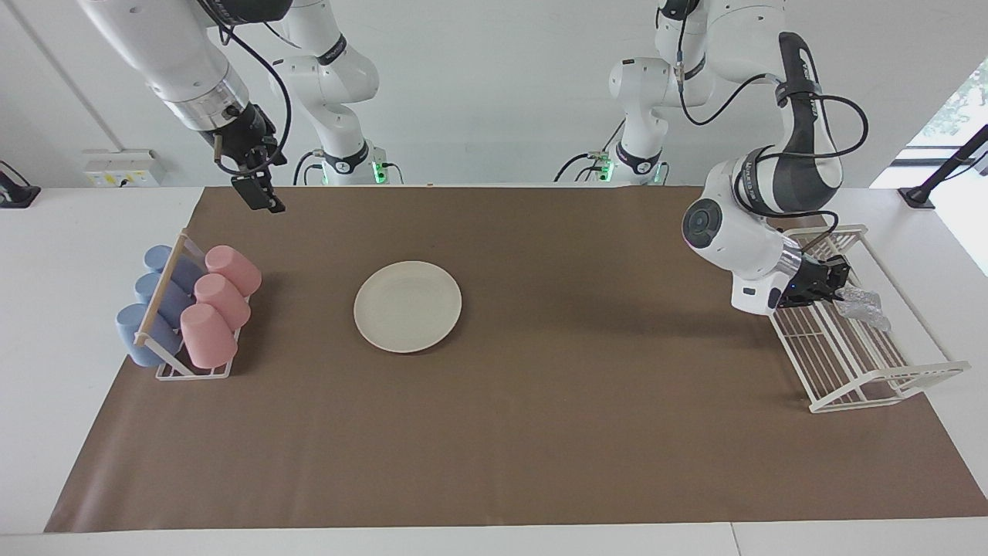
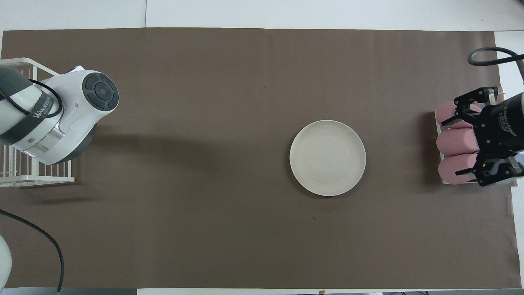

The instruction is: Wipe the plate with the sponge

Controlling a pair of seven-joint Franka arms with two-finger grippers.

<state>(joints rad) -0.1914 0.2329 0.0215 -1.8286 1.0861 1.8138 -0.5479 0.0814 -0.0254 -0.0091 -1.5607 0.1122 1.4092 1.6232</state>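
The cream-white plate lies on the brown mat, toward the right arm's end; it also shows in the overhead view. The silvery-grey sponge is over the white wire rack at the left arm's end. My left gripper is raised over that rack, right at the sponge's nearer end. In the overhead view the left arm's body hides both. My right gripper is moving, raised and open; in the overhead view the right gripper is over the pink cups.
A small rack with pink cups and blue cups lying on their sides stands at the right arm's end. The wire rack's edge shows beside the left arm. The brown mat covers most of the table.
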